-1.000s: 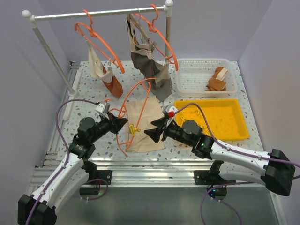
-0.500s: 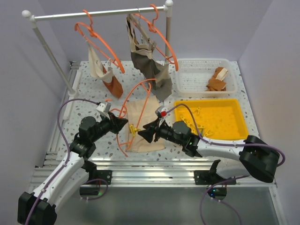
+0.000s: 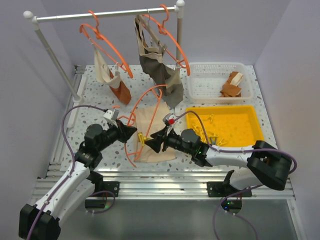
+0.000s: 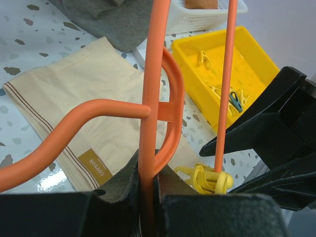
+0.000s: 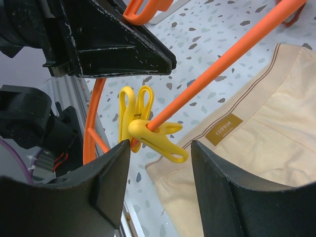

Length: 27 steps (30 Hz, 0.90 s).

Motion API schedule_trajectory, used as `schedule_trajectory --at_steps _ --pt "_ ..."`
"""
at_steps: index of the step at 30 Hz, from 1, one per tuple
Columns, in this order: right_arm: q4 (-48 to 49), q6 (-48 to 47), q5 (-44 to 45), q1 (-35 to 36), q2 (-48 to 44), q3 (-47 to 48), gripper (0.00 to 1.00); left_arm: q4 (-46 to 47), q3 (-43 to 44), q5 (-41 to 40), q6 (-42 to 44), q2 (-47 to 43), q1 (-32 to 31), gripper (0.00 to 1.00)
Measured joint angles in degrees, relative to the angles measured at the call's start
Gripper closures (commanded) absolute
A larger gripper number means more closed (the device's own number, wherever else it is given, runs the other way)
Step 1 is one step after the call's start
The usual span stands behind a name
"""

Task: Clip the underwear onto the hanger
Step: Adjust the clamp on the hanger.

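L tool (image 4: 146,174) clamped on orange hanger (image 4: 153,74) bar, R tool (image 5: 160,148) jaws apart either side of yellow clip (image 5: 143,129) on hanger rod, cream underwear (image 4: 74,89) flat on counter (image 3: 95,97) beneath hanger, just past both tools

On the table (image 3: 95,100), the underwear (image 4: 74,89) lies flat at the centre with the hanger (image 4: 149,98) across it. The left gripper (image 3: 134,133) clamps the hanger from the left and the right gripper (image 3: 152,143) faces it from the right, its parted fingers either side of a clothespin (image 5: 143,126) on the hanger's bar. A tray (image 3: 235,127) sits to the right, a basket (image 3: 215,67) behind it, and a rail (image 3: 100,14) hung with more hangers and garments spans the back.
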Motion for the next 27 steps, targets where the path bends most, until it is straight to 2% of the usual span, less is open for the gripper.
schedule_trajectory --at_steps 4,11,14,27 --pt "0.7 -0.2 -0.1 0.1 1.0 0.7 0.45 0.2 0.0 0.7 0.0 0.2 0.0 1.0" --pt "2.4 -1.5 1.6 0.7 2.3 1.2 0.61 0.3 0.0 1.1 0.0 0.3 0.0 1.0" --pt "2.8 -2.5 3.1 0.9 2.3 1.2 0.63 0.3 0.0 1.2 0.0 0.3 0.0 1.0" --pt "-2.0 -11.5 13.9 1.0 0.1 5.7 0.62 0.8 0.0 2.1 0.0 1.1 0.0 1.0"
